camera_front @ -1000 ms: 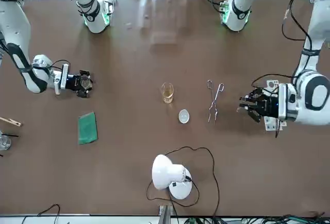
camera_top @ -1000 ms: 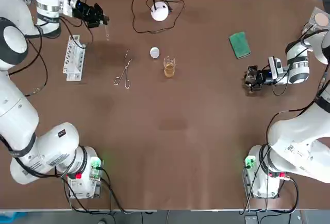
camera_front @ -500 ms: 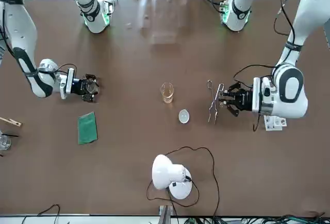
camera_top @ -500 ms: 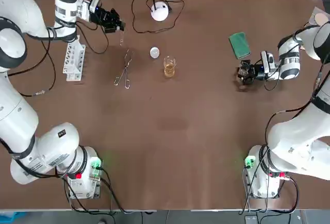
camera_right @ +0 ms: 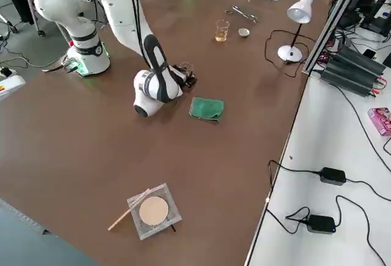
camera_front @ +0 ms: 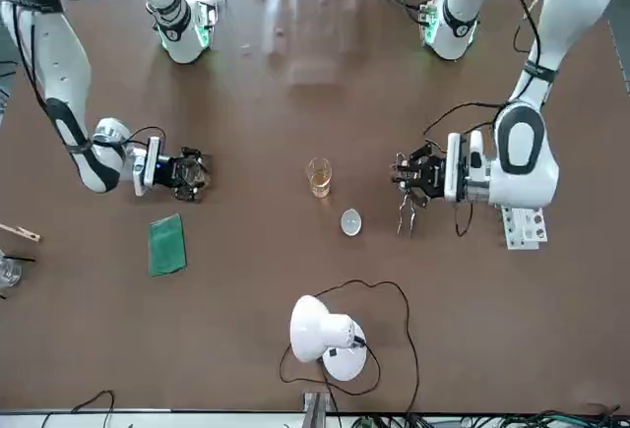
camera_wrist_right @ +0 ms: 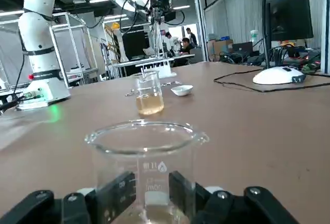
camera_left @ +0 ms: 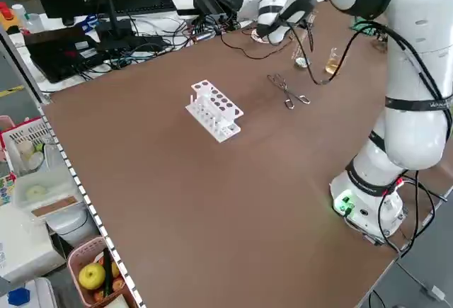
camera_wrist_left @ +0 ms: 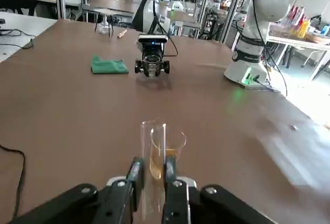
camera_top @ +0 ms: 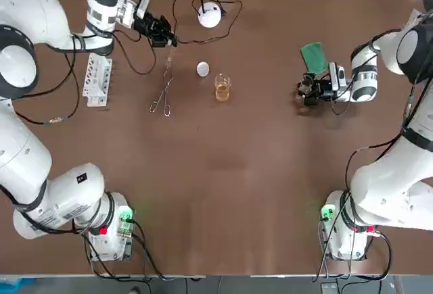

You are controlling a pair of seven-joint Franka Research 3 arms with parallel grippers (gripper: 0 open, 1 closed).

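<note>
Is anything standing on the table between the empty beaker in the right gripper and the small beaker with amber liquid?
Nothing visible does. The right gripper holds the empty beaker, and bare table runs from it to the amber beaker. The white dish and the green cloth lie off that line, on the far side.

The beaker's (camera_wrist_right: 147, 152) base (low down) hides behind the right end effector (camera_wrist_right: 149, 184).

Clear test tube (camera_wrist_left: 152, 149), clear beaker (camera_wrist_right: 147, 165), green cloth (camera_top: 313, 57)
</note>
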